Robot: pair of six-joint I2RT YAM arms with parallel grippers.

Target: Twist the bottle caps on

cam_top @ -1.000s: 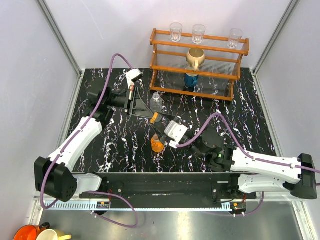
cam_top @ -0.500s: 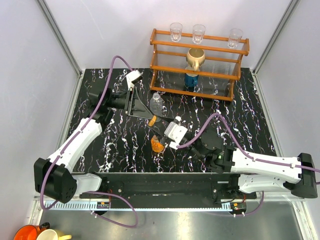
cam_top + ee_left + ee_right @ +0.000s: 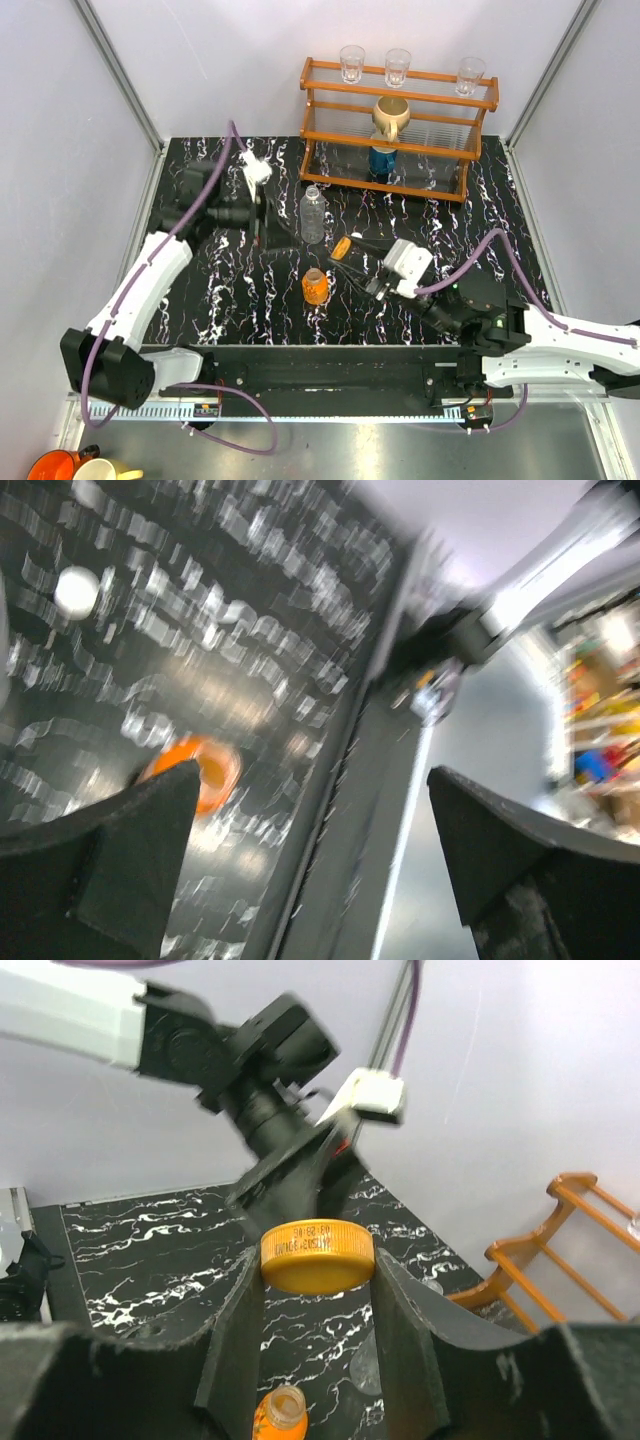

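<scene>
Currently the right gripper (image 3: 346, 248) is clamped on the orange cap (image 3: 317, 1255), held tilted, raised and off to one side of the orange bottle (image 3: 315, 286), whose neck is open. The left gripper (image 3: 312, 780) has its jaws wide apart, empty.

Likely best: centre the cap over the neck, turn it flat, seat it, then twist. The bottle is unheld and may spin or tip.

There is open table (image 3: 480, 230) to the right. The rack (image 3: 400, 130) is well behind. The clear bottle (image 3: 312, 214) is the nearest obstacle.

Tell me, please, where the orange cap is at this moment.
The orange cap is gripped in the right pincer, near the centre of the top view, just right of the open orange bottle and near the clear bottle.
</scene>
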